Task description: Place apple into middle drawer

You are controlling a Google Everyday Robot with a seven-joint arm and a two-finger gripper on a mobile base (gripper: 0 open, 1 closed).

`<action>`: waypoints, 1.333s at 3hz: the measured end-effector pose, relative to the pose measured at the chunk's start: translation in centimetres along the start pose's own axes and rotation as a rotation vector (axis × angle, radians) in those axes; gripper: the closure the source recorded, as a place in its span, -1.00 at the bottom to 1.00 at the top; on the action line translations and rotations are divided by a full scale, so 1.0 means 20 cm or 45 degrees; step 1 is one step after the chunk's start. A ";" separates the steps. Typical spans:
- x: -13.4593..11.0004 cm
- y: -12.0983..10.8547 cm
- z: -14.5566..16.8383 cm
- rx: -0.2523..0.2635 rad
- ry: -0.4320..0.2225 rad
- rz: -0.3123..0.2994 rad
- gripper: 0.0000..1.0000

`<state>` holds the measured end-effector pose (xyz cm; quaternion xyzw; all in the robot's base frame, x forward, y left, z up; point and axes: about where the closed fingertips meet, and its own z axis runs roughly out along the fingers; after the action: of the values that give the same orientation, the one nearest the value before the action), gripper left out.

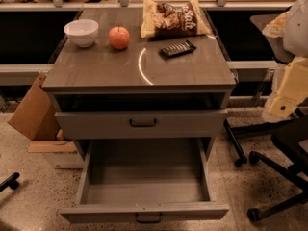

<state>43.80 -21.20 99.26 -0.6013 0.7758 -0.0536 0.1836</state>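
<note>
Resting in the camera view on the grey wood-grain cabinet top (139, 69), the round red-orange apple (119, 37) sat just beside a white ceramic bowl (82, 32), untouched. The middle drawer (144, 211), the wide grey box lowest in the cabinet, stood pulled out. The pale gripper (288, 93) hung at the right edge, well apart from the apple; its state could not be told. The reach seemed not yet begun; next, it needed to cross leftward and grasp the apple clear of the bowl.

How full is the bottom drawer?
Empty: the drawer shows bare grey floor. Apple sits on the cabinet top; gripper at right edge.
</note>
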 end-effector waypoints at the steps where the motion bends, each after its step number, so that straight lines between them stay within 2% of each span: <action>1: 0.00 0.00 0.00 0.000 0.000 0.000 -1.00; 2: -0.08 -0.05 0.02 0.019 -0.058 0.058 -1.00; 3: -0.08 -0.05 0.02 0.019 -0.058 0.058 -1.00; 4: -0.12 -0.09 0.06 0.030 -0.094 0.061 -1.00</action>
<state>46.41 -19.28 99.18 -0.5818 0.7821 -0.0360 0.2204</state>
